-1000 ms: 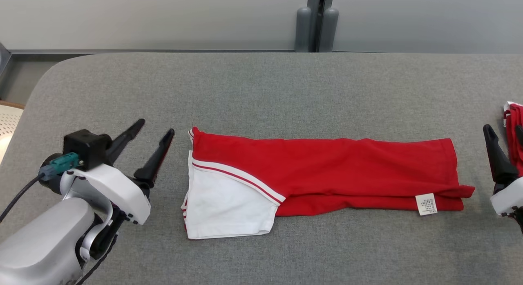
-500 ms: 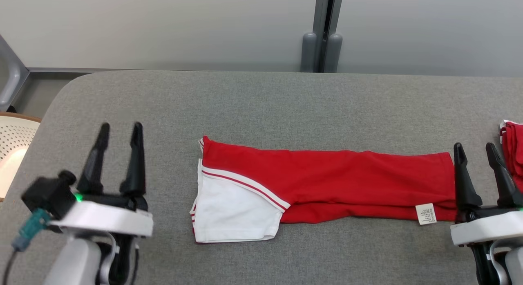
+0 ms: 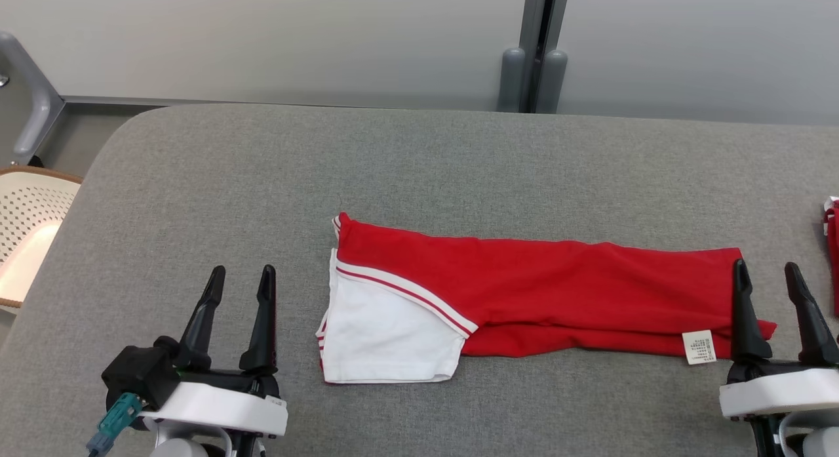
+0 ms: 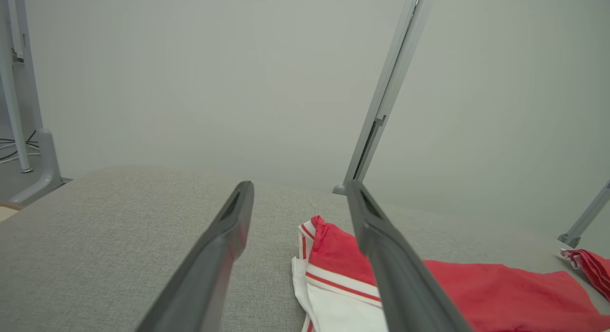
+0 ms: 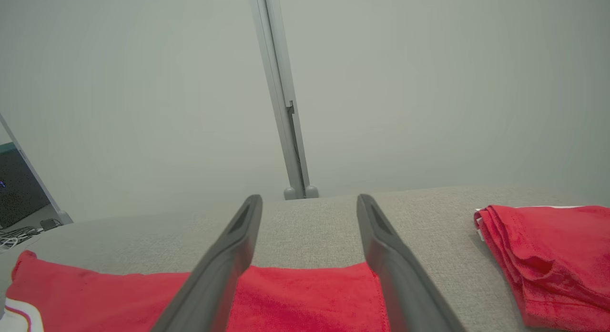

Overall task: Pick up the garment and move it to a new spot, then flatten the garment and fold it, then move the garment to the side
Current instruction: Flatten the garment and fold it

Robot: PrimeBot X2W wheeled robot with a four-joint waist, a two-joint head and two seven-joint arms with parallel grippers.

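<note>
The garment (image 3: 537, 293) is a red shirt with a white, red-striped sleeve, folded into a long flat strip across the grey table (image 3: 419, 162). A small white label shows near its right end. My left gripper (image 3: 240, 275) stands open at the lower left, a short way left of the white sleeve, with nothing between its fingers. My right gripper (image 3: 767, 273) stands open at the lower right, its left finger over the strip's right end. The left wrist view shows the garment's sleeve end (image 4: 333, 275); the right wrist view shows its red hem (image 5: 305, 294) under the open fingers.
A second folded red garment (image 5: 548, 256) lies at the table's right edge, also seen as a sliver (image 3: 832, 247). A perforated cream basket (image 3: 26, 234) stands off the table's left side. A grey wall with a vertical post (image 3: 537, 50) runs behind the table.
The head camera has shifted. Both grippers have drawn back to the near edge, fingers pointing away; the left one turned from slanted to straight. The garment lies as before.
</note>
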